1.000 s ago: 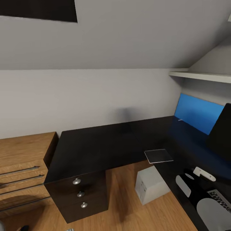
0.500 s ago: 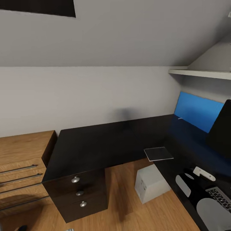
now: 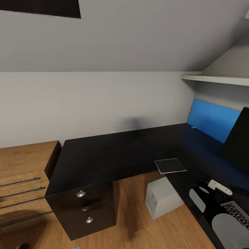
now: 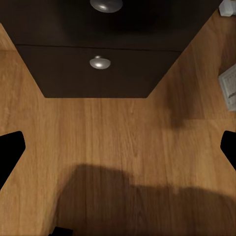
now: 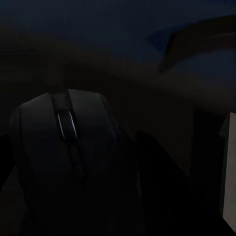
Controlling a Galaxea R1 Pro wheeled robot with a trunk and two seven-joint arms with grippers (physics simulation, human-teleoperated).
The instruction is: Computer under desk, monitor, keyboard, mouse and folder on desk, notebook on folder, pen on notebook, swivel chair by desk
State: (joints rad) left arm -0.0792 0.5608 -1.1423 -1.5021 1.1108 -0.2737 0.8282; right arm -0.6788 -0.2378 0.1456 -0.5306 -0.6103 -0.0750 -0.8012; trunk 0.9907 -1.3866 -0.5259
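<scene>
The left gripper hangs spread and empty over the wooden floor, near the black L-shaped counter. The dark rounded computer mouse lies close before the right gripper; whether its fingers pinch it I cannot tell. The grey keyboard shows nearby. I judge the mouse step is in hand: next it needs placing beside the keyboard.

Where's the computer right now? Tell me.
In the head view the white computer stands on the wood floor, right of the drawers and tucked partly beneath the black desk, just below the grey pad on the desk's edge.
</scene>
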